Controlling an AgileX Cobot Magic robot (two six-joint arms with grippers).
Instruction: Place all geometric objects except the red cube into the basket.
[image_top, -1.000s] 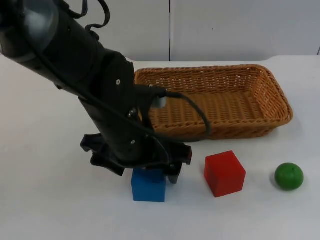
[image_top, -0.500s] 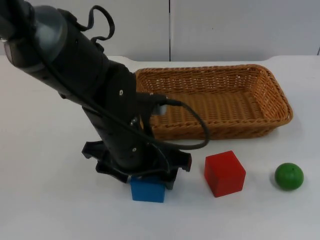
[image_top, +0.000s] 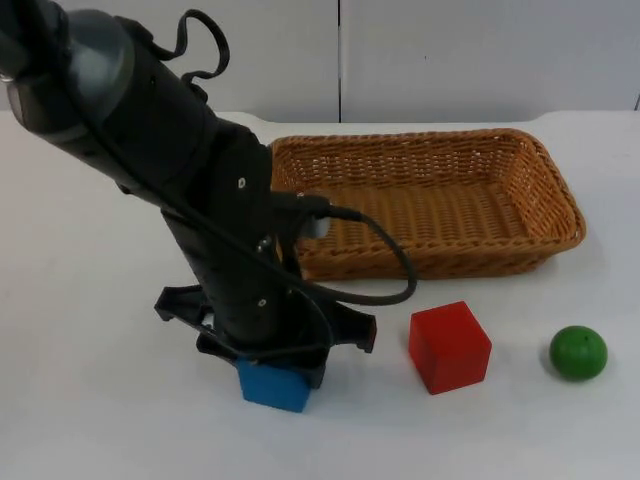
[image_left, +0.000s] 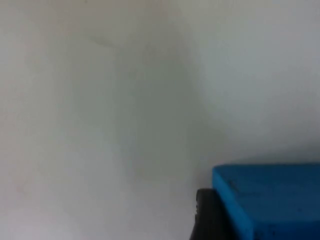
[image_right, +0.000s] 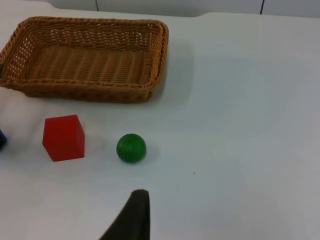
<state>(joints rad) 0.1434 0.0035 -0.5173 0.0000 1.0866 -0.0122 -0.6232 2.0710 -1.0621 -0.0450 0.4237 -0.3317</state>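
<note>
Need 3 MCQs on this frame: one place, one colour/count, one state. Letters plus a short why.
1. Where is the green ball?
A. in the basket
B. on the table, to the picture's right of the red cube
C. on the blue cube

2. How many things lie in the basket?
A. none
B. one
C. two

3. Which thing is the left gripper at?
A. red cube
B. green ball
C. blue cube

Key: 1 B, the ball sits on the white table beyond the red cube. 2 A, bare wicker floor. 3 C, the blue cube lies right under the gripper, beside its fingertip in the left wrist view.
</note>
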